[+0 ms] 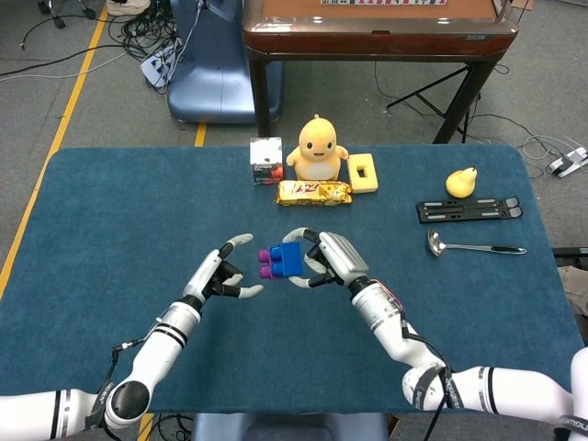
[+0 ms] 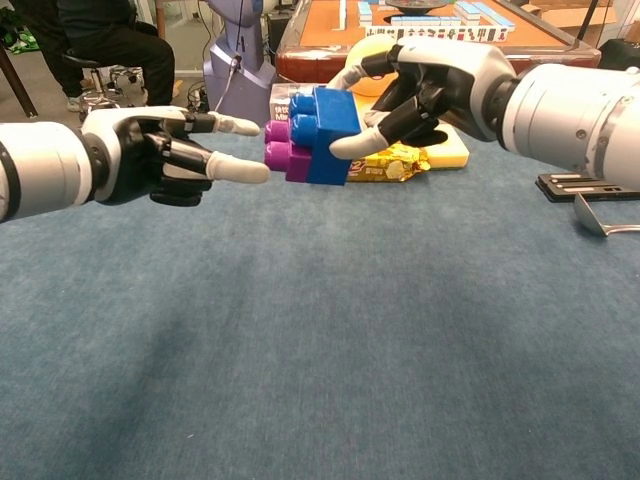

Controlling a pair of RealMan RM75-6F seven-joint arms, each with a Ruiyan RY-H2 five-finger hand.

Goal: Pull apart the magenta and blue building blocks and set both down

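Note:
The blue block (image 1: 291, 260) (image 2: 327, 133) and the magenta block (image 1: 267, 264) (image 2: 284, 152) are joined, magenta studs pointing to the left. My right hand (image 1: 329, 259) (image 2: 432, 82) holds the pair by the blue block, above the table's middle. My left hand (image 1: 219, 277) (image 2: 160, 153) is open, its fingers spread toward the magenta end. In the chest view a left fingertip (image 2: 252, 171) sits right at the magenta block; contact cannot be told.
On the blue table (image 1: 110, 211) at the back stand a small box (image 1: 266, 160), a yellow toy figure (image 1: 317, 148), a snack bar (image 1: 314, 192) and a yellow block (image 1: 363, 173). A pear (image 1: 461, 182), a black stand (image 1: 469, 210) and a ladle (image 1: 473, 246) lie at right.

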